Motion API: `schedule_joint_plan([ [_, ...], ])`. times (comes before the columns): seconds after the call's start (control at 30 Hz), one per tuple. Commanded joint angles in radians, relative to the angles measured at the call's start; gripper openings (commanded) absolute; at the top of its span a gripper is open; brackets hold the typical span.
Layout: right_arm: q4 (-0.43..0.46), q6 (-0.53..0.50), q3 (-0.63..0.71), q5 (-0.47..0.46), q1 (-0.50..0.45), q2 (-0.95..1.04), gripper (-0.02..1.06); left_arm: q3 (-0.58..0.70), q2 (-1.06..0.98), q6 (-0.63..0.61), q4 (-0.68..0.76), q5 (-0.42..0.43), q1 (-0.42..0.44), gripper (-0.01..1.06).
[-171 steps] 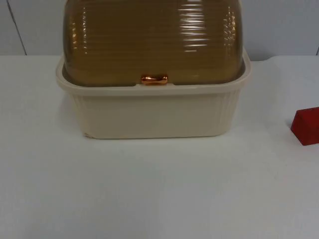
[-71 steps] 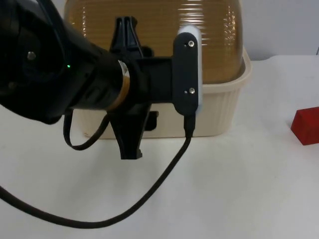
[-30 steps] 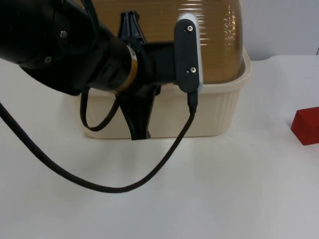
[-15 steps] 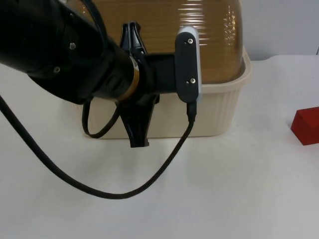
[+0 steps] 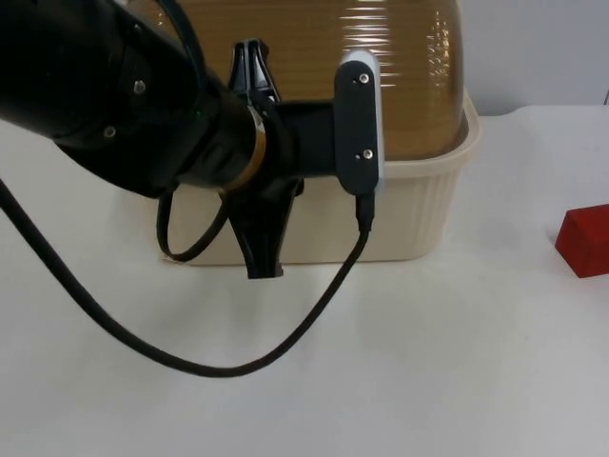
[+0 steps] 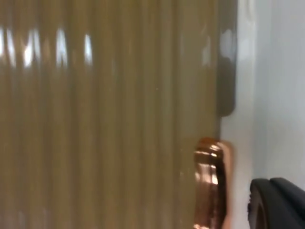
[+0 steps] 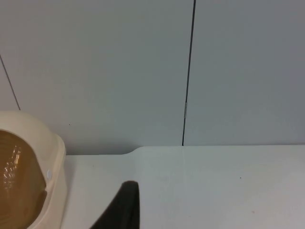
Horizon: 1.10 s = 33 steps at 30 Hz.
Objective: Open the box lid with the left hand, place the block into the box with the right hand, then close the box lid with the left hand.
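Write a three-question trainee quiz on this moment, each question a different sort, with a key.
1. True or false: the amber lid of the cream box is already raised.
2. Multiple choice: where is the red block? A) inside the box, B) on the table off the box's right side, C) in the right gripper.
3. Fill in: the left gripper is at the box's front, by the lid's copper ____.

Key
1. False: the lid sits down on the box rim.
2. B: the block lies alone on the table, apart from the box.
3. Handle: a fingertip is right beside it.
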Motion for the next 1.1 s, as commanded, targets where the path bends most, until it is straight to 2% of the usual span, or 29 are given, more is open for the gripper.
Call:
schedule_joint_plan([
  [0.0,-0.010,-0.008,-0.004,-0.005,-0.005,0.000,1.05,-0.014,-0.001,0.000,0.000,0.013,0.000,0.00],
  [0.5,-0.010,-0.008,-0.004,-0.007,-0.005,0.000,1.05,-0.037,0.023,0.000,0.000,0.061,0.010,0.00],
  [0.6,-0.010,-0.008,-0.004,-0.007,-0.005,0.000,1.05,-0.037,0.016,0.000,0.000,0.110,0.010,0.00],
  [0.87,-0.010,-0.008,-0.004,-0.007,-0.005,0.000,1.05,-0.056,-0.007,0.000,0.000,0.116,0.010,0.00],
  [1.07,-0.010,-0.008,-0.004,-0.005,-0.005,0.000,1.05,-0.121,-0.007,0.000,0.000,0.122,0.010,0.00],
])
